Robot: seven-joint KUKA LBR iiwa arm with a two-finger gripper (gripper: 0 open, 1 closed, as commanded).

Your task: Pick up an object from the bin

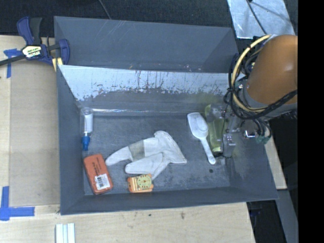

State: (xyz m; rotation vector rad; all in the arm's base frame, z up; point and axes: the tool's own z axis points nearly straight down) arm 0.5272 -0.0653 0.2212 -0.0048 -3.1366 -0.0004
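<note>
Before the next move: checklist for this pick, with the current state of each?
1. Claw low in the bin, right side: ok.
2. Nearest thing is the spoon, its handle right beside the claw: ok.
3. Spoon inside the claw: cannot tell.
4. Spoon lies apart from the glove: ok.
5. Orange box, packet and tube lie well off to the left: ok.
6. Claw clear of the bin's right wall: cannot tell.

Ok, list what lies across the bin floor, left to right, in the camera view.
orange box → white glove → white spoon → tool
</note>
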